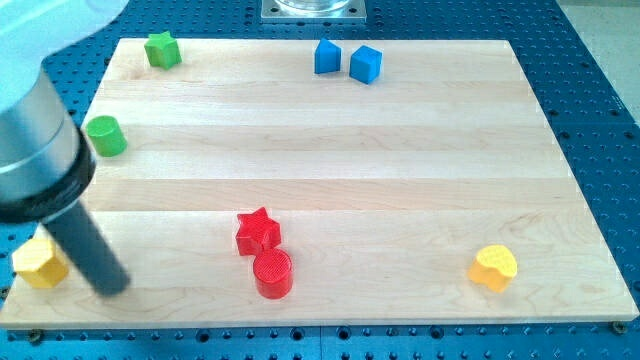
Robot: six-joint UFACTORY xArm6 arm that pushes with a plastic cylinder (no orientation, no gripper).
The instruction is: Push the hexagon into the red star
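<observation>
Hexagon first: the yellow hexagonal block (40,262) sits at the view's bottom-left corner of the pale wooden board (400,190), my tip (113,290) just beside it on the right; no pincer exists, only the rod. The red star block (258,230) lies well apart, touching a red cylinder (273,273); pushing from this side risks shoving the hexagon off the edge onto the blue perforated table (600,100).

Bare board is lying between my tip (112,288) and the red star (258,231); the red cylinder (272,274) is touching the star's near side.
</observation>
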